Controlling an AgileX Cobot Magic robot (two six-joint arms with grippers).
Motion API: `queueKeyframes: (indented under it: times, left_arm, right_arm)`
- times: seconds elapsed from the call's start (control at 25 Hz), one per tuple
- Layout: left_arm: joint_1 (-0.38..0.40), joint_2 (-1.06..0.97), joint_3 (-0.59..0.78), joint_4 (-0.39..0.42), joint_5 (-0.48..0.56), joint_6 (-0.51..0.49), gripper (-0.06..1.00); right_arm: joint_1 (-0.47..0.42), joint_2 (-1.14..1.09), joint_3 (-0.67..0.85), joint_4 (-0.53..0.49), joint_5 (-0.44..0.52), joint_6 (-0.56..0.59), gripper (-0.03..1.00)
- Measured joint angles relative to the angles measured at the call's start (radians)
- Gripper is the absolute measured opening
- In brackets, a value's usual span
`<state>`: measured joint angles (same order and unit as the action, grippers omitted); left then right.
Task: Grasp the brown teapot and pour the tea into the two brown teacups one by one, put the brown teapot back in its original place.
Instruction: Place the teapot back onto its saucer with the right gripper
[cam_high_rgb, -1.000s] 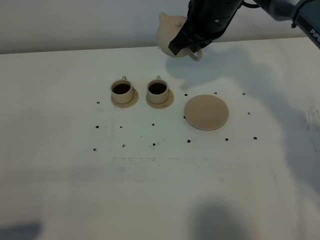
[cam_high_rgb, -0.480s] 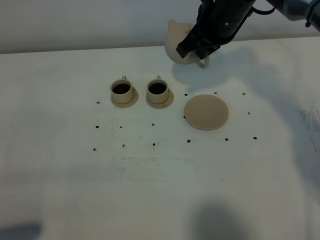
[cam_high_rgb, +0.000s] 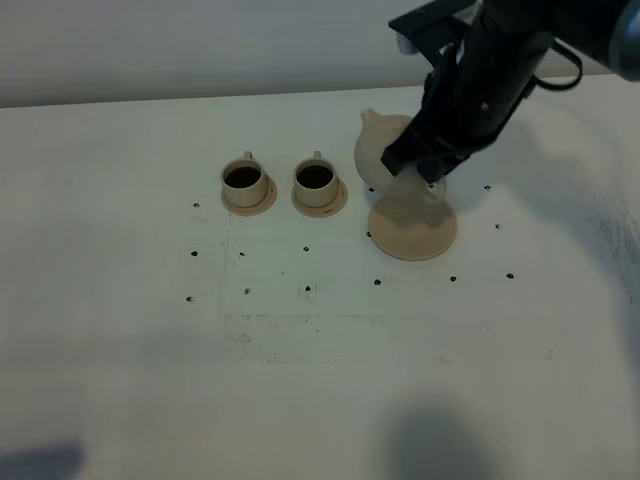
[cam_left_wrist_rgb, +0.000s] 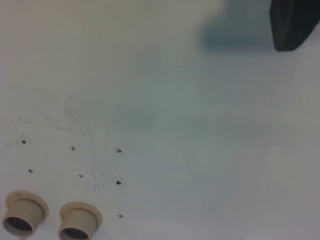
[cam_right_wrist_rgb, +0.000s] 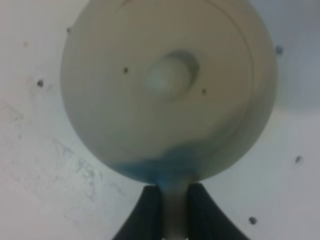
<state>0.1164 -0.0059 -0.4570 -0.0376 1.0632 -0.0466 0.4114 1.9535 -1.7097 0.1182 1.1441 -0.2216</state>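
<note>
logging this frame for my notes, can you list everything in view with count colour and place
teapot: one, pale tan, held by its handle over the far edge of the big saucer, spout toward the cups
teacups: two, pale beige with dark tea inside, side by side left of the teapot, left cup, right cup
cup saucers: two, beige, one under each cup
big saucer: one, pale tan, flat round disc right of the cups, nothing resting on it
table: one, white, with small dark dots around the crockery
right hand: one, black, shut on the teapot handle
left hand: not in view; only a dark part at the edge of its wrist view
</note>
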Motion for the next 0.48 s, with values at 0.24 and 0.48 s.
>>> queueKeyframes:
  times: [0.24,0.48]
  left_arm:
    - [0.0,0.0,0.0,0.0,0.0,0.0,0.31]
    - [0.0,0.0,0.0,0.0,-0.001,0.0,0.31]
  right_arm:
    - [-0.019,-0.074,0.179,0.003,-0.206,0.006,0.1]
    - [-0.026,-0.08,0.287,0.007,-0.367,0.022,0.1]
